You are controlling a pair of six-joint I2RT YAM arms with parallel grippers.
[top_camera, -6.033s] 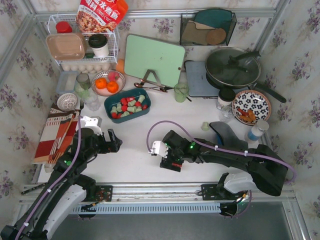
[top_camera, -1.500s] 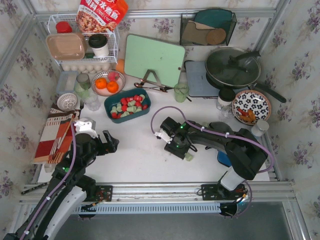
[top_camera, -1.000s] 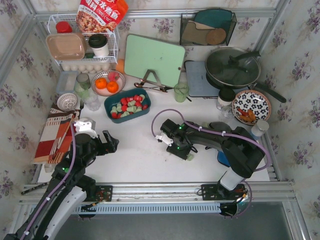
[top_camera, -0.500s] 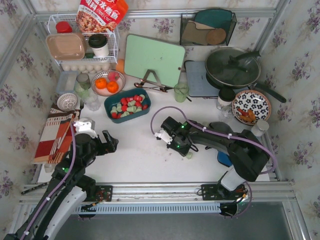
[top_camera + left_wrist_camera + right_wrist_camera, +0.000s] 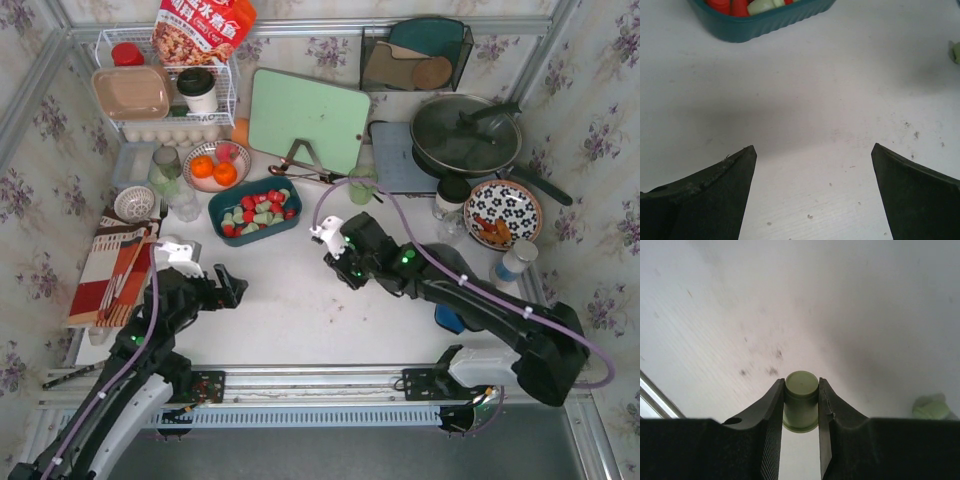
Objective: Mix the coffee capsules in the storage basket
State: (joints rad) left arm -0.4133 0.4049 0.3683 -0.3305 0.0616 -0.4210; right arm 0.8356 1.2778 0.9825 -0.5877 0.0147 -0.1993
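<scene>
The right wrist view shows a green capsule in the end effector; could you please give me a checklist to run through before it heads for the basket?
1. Grip: the right end effector is shut on the green capsule, a finger on each side: ok.
2. Path: only bare table lies between it and the basket: ok.
3. Left end effector is open, holds nothing and sits on the near side of the basket, not over it: ok.
4. Free spot in the basket among the red and green capsules: cannot tell.
5. All capsules gathered: a second green capsule lies on the table: not ok.
</scene>
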